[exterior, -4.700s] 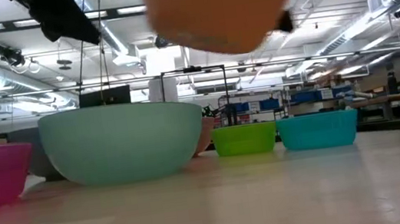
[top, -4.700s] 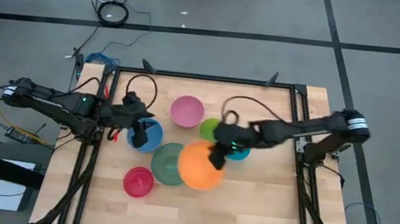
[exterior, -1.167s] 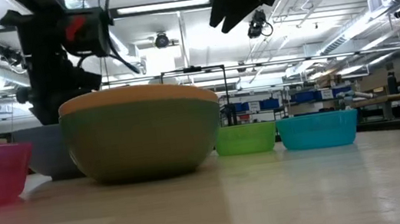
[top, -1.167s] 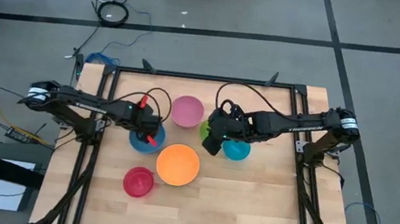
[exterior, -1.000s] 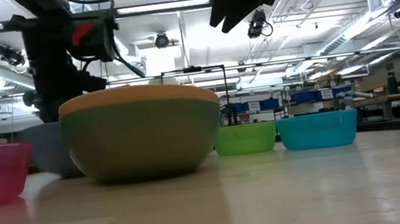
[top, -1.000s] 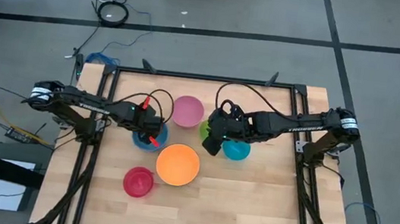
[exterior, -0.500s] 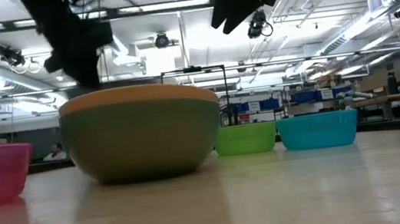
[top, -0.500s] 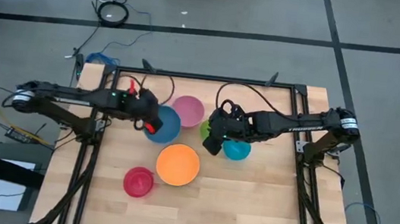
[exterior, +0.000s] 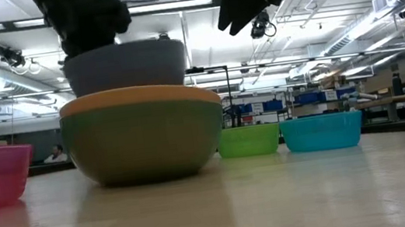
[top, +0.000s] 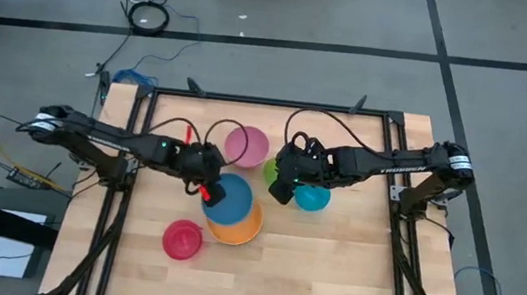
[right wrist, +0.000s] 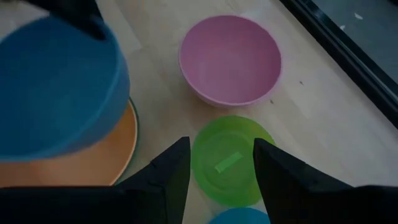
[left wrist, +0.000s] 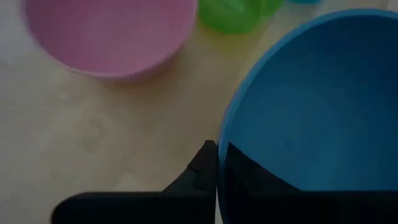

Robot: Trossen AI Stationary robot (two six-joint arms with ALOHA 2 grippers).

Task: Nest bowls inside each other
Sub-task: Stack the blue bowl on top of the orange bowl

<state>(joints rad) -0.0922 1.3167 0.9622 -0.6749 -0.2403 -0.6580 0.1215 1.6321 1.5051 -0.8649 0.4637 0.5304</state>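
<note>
My left gripper (top: 208, 190) is shut on a blue bowl (top: 234, 194), which hangs above an orange bowl (top: 238, 230). The orange bowl sits nested in a dark green bowl (exterior: 144, 145) on the table. In the low view the blue bowl (exterior: 126, 67) hangs just over the orange rim (exterior: 138, 97). My right gripper (right wrist: 217, 174) hovers open above a lime green bowl (right wrist: 227, 158), touching nothing. A pink bowl (top: 247, 145), a teal bowl (top: 314, 198) and a red bowl (top: 182, 239) stand upright on the table. My left gripper pinches the blue bowl's wall at the rim (left wrist: 222, 146), on the bowl's left side. One finger (left wrist: 200, 171) is outside the wall and the other is inside the bowl. The fingers slant down from the table's left. The bowl hangs clear, roughly level, mouth up.
The black frame rails (top: 269, 101) run around the wooden table. Bare wood (top: 329, 266) lies along the near side, right of the red bowl. Cables lie on the floor beyond the far edge.
My left gripper has lifted the blue bowl clear of the table's left part. It has carried the bowl up, then toward the right and near edges, until it hangs over the orange bowl. The gripper has tipped more steeply downward.
</note>
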